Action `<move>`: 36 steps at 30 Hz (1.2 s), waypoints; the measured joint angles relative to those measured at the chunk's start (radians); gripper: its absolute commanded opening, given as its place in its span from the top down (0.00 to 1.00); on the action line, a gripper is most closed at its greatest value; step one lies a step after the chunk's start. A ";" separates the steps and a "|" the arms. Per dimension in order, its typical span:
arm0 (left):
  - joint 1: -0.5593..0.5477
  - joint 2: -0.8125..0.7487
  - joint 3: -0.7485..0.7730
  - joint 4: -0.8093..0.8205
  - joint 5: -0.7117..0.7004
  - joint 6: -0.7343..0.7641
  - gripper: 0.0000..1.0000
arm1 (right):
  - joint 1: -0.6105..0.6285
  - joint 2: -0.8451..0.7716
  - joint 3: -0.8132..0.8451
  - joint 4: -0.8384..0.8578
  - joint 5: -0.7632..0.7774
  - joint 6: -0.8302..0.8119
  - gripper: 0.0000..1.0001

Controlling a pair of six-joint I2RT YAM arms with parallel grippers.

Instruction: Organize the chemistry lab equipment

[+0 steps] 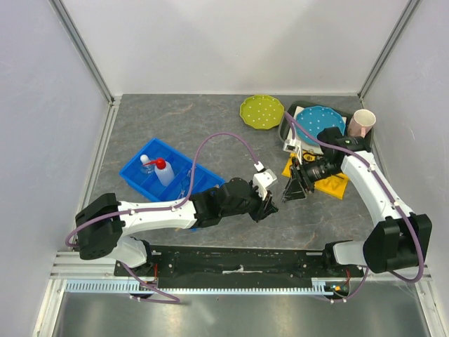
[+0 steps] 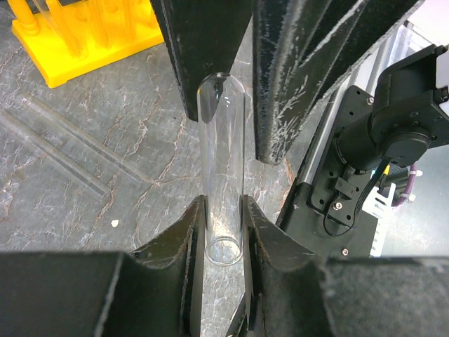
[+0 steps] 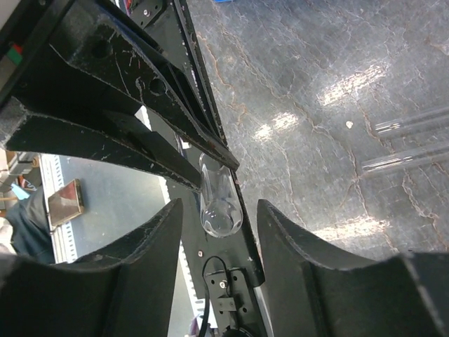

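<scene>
Left gripper pinches a thin glass tube near its open end, off the table between the arms. Right gripper has fingers spread either side of the rounded end, not gripping. If one releases before the other holds, or the squeeze lands crooked, the glass may drop or crack. Two more tubes lie below near the yellow rack; nothing stands between the grippers

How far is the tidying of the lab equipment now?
Done: bottle and flask sit in the blue bin. In hand: the left pincer grips a tube, the right pincer open around it. Left: two tubes lie on the table.
</scene>
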 measured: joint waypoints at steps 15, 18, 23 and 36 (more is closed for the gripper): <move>-0.005 -0.015 0.000 -0.005 -0.006 -0.003 0.32 | 0.014 0.042 0.022 -0.004 -0.037 0.029 0.91; -0.006 -0.051 -0.003 -0.012 -0.040 -0.014 0.16 | 0.014 0.042 0.032 -0.004 -0.019 0.029 0.91; -0.005 -0.156 0.003 -0.148 -0.114 0.007 0.10 | -0.020 0.009 0.081 0.018 0.068 0.064 0.90; 0.072 -0.475 0.005 -0.603 -0.439 0.206 0.03 | -0.200 -0.133 0.104 0.182 0.475 0.089 0.88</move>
